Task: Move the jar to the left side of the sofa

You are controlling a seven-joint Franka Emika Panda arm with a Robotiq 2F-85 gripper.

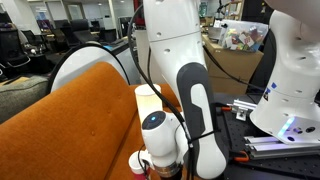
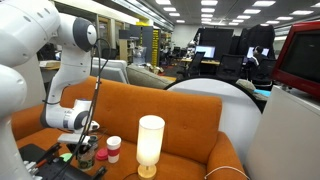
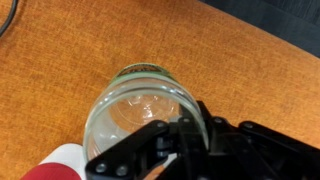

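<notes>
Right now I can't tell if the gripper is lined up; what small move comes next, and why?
Probably move the jar to the left side of the sofa: the wrist view shows the gripper holding a clear glass container, with a white cup at the frame's edge.

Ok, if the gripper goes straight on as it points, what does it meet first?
Probably the orange sofa seat under the held glass container, not the white cup beside it; the gap is hard to judge.

Glowing white cylinder lamp (image 2: 150,142) — upright, clear glass vessel (image 3: 146,112)
</notes>
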